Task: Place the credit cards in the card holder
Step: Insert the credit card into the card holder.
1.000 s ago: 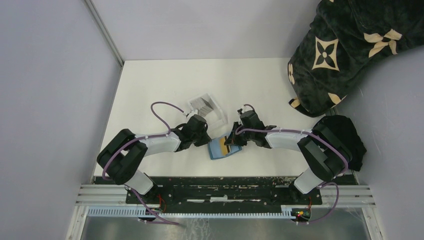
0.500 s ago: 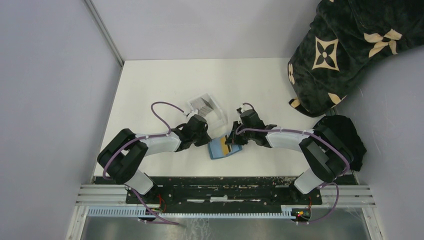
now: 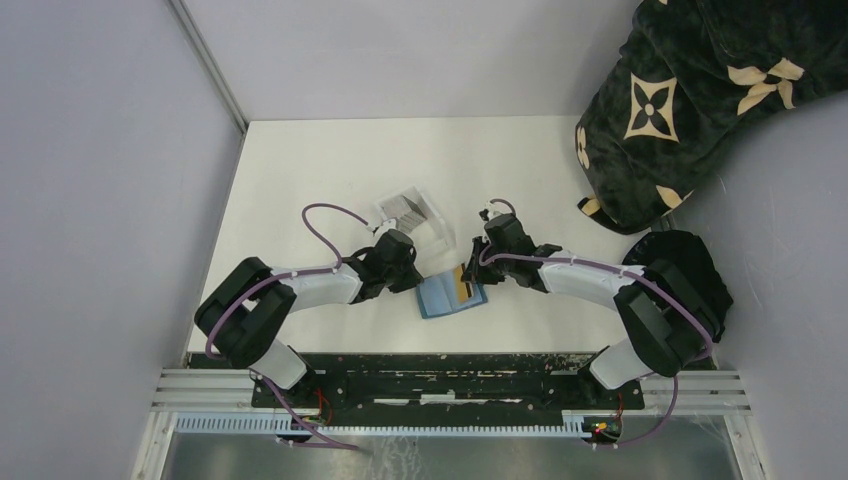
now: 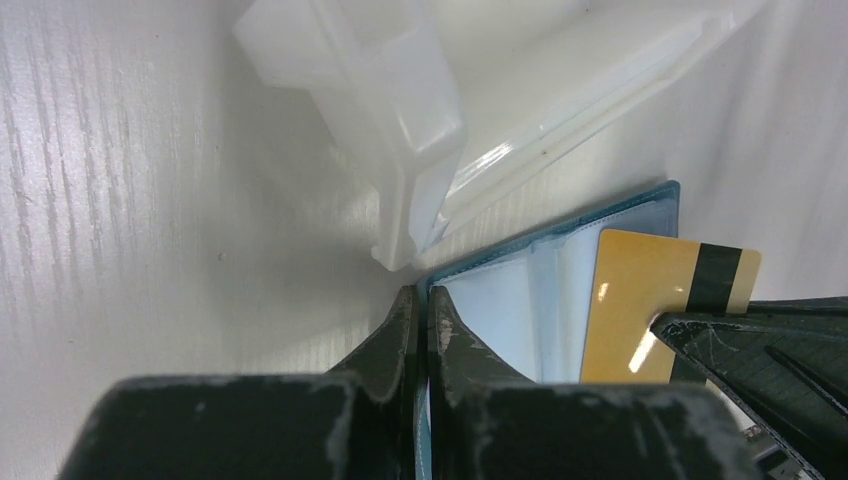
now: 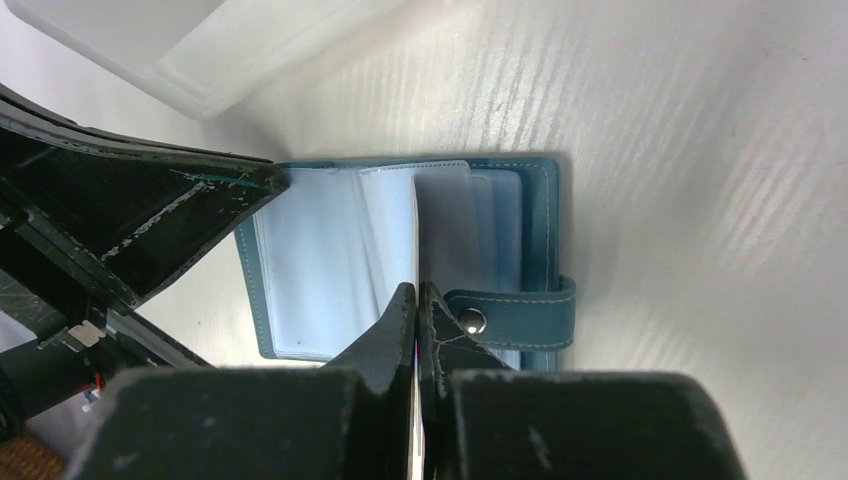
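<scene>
The teal card holder lies open on the table, its pale inner pockets up and its snap tab to the right. My left gripper is shut on the holder's left cover edge. My right gripper is shut on the gold-yellow credit card, which stands edge-on in the holder's middle; the card also shows in the top view. Greyish cards sit in the clear tray.
A clear plastic tray stands just behind the holder, close to its far edge in the left wrist view. A black patterned cloth hangs at the back right. The grey wall runs along the left.
My right gripper has shifted a little to the right and back with the gold card. The left gripper and the holder have stayed in place.
</scene>
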Available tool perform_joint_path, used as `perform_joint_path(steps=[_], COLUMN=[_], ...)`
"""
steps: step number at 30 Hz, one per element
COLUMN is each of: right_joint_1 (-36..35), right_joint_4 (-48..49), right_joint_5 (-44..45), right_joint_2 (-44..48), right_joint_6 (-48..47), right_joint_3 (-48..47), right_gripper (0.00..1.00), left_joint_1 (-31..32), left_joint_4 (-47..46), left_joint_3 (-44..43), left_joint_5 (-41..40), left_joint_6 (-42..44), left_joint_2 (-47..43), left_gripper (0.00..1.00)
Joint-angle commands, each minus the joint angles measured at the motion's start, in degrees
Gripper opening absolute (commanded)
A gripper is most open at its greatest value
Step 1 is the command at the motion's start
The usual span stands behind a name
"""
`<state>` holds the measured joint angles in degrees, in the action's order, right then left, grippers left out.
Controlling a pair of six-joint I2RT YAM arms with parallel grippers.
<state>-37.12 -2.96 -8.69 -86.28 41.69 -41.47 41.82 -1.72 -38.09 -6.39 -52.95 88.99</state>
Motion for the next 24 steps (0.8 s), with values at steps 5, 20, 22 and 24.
perform_joint_path(steps=[5,20,22,24], right_joint_1=[0.3,-2.2,-2.6,-2.8], right_joint_4=[-5.1,-3.0,-0.8,2.0], right_joint_5=[5.5,0.2,-2.0,-4.5], right_joint_2=[4.4,3.9,2.4,0.8], right_joint_6=[-4.5,-3.2,-1.9,-0.6], right_joint_3=[-5.3,-10.4,-9.8,-9.0], right_gripper=[0.01,0.01,0.01,0.01], left_joint_1=[-0.1,-0.2,-0.1,-0.2], left_joint_4=[0.3,0.0,0.0,-0.1], left_joint_3=[-0.2,-1.0,-1.2,-1.3], left_joint_5=[-2.6,-2.1,-1.9,-1.8], left_joint_6=[3.7,4.3,4.5,4.5], left_joint_2=[0.1,0.3,0.5,0.6], left_gripper=[0.03,0.03,0.03,0.03])
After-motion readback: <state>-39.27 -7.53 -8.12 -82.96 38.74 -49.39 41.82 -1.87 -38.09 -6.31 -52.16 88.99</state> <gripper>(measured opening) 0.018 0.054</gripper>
